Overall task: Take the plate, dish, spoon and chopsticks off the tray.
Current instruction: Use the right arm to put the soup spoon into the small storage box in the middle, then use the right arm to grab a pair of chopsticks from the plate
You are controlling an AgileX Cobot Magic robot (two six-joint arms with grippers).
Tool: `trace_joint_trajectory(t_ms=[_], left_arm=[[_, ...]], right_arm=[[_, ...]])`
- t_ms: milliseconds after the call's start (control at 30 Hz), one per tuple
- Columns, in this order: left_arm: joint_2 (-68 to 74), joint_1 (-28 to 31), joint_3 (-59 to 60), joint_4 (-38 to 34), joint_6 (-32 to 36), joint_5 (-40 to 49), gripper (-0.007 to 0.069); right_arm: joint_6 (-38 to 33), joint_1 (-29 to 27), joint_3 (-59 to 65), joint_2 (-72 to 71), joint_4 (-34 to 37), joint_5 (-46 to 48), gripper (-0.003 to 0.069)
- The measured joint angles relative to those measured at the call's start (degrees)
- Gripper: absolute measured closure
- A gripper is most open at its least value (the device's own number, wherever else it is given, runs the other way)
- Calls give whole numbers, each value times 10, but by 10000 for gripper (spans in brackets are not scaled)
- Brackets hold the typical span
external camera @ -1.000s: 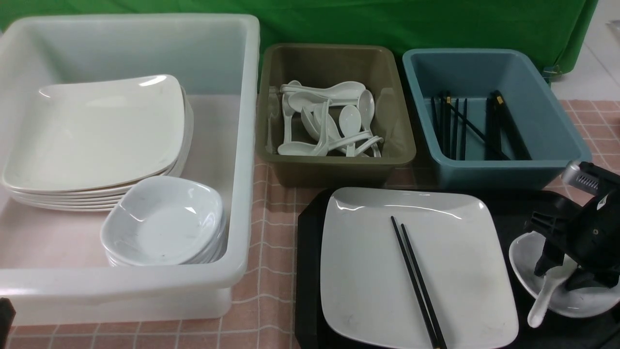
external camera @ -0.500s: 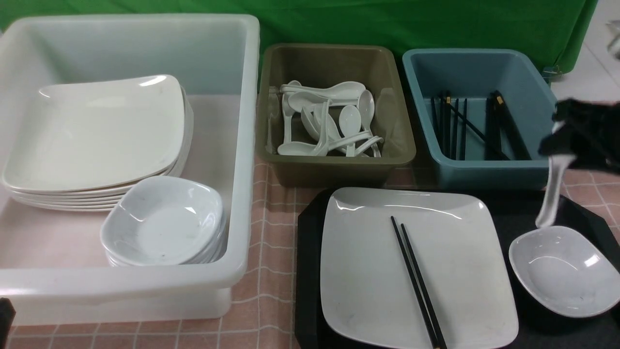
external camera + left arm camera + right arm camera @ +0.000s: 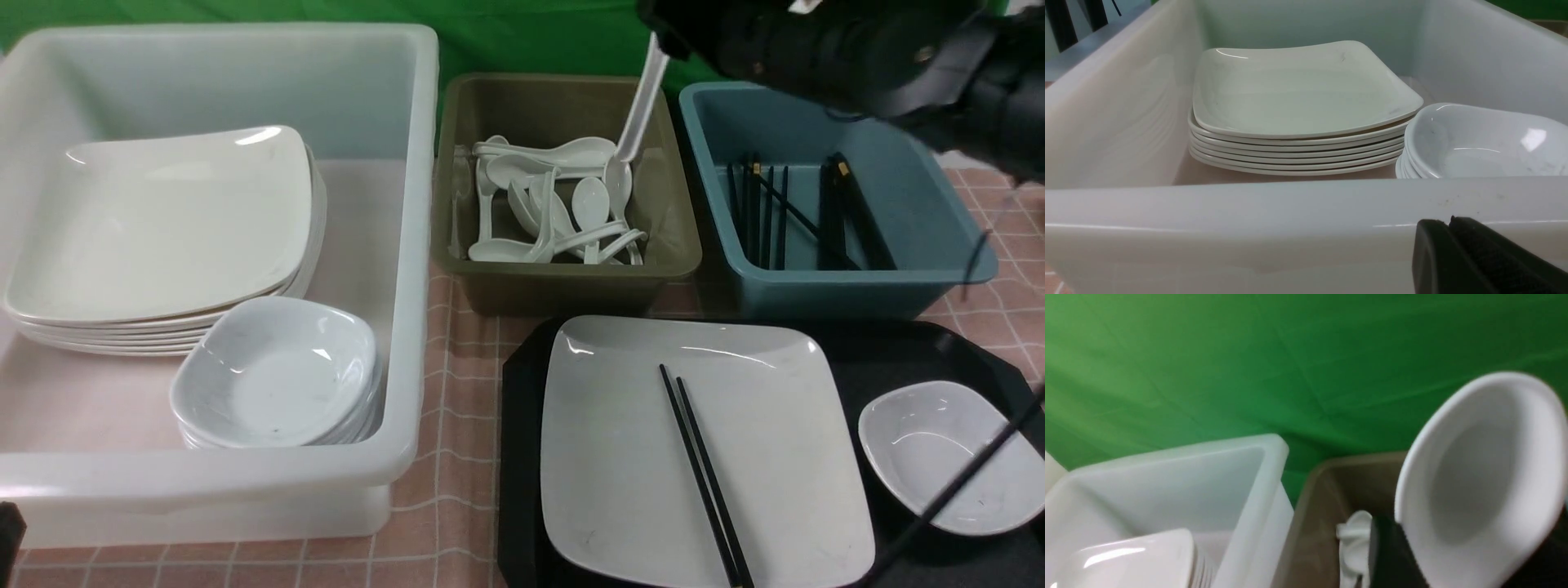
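Observation:
My right gripper (image 3: 663, 37) is high at the back, shut on the white spoon (image 3: 639, 106), whose handle hangs down over the olive tub (image 3: 563, 286). In the right wrist view the spoon's bowl (image 3: 1478, 477) fills the space between the black fingers (image 3: 1392, 555). On the black tray (image 3: 518, 457) lies the large white plate (image 3: 767, 490) with the black chopsticks (image 3: 702, 474) across it. The small white dish (image 3: 922, 449) sits empty at the tray's right end. My left gripper (image 3: 1447, 223) is shut and empty, low outside the white tub's near wall (image 3: 1290, 212).
The white tub (image 3: 204, 482) holds a stack of plates (image 3: 163, 220) and stacked dishes (image 3: 273, 376). The olive tub contains several spoons (image 3: 547, 212). A blue tub (image 3: 816, 290) with black chopsticks stands at the back right. A dark cable (image 3: 955, 490) crosses in front of the dish.
My right gripper lifted the spoon out of the dish, then carried it up and to the left until it hangs above the olive tub. The left arm stayed still.

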Motion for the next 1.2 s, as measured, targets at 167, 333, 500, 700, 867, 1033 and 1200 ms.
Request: trace_joint_trajectory(t_ms=[167,333,500,700,867,1033,1200], left_arm=[[0,0,0,0,0,0,605],[0,0,0,0,0,0,605],[0,0,0,0,0,0,605],[0,0,0,0,0,0,605],[0,0,0,0,0,0,605],[0,0,0,0,1,0,605],[0,0,0,0,1,0,605]], right_arm=[[-13,13,-34,73,2,-13,215],[-16,9,-36,60,4,82,169],[-45,2,-38,0,4,160,188],[-65,-2,-39,-93,-26,330,311],[-71,-2,-39,-175,-114,603,587],[-33,-2,-14,-196,-150,768,629],[15,-2,122,-197,-154,758,593]])
